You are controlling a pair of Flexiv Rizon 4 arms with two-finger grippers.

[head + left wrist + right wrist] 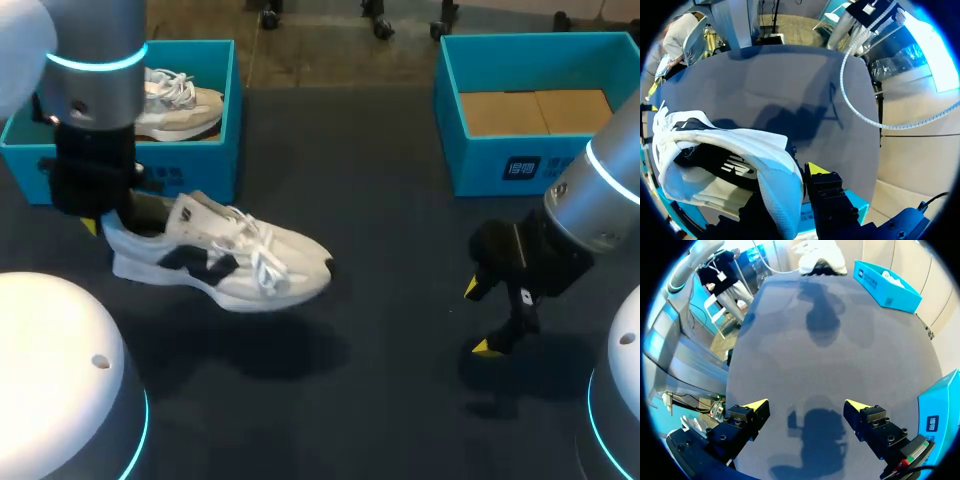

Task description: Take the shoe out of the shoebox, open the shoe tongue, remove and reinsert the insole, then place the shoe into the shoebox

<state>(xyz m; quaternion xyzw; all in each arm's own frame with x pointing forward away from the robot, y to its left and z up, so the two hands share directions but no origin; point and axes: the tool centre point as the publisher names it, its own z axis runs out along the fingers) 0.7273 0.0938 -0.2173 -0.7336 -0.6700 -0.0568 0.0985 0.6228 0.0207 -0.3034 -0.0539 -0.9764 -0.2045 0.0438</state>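
left gripper (103,226) at far left, and we've got it clamped on the heel of the white shoe (225,262), we think, since one finger hides behind the collar | shoe hangs left of centre, toe pointing right, just in front of the upper-left shoebox (215,172), shadow on the table (390,250) | right gripper (806,406) lower right, fingers wide apart above the table

Head view: left arm (95,90) covers most of left gripper (103,222) & the shoe (225,262) heel, table's 9 o'clock; only one yellow tip (90,226) peeks out. Same arm blocks part of 2nd shoe (180,100) in left shoebox (195,170), 10 o'clock. Right shoebox (480,165), 2 o'clock, cut by view's edge. Left wrist view: one finger hidden behind the clamped heel wall; toe cut off. Right wrist view: shoe far ahead, too small for detail.
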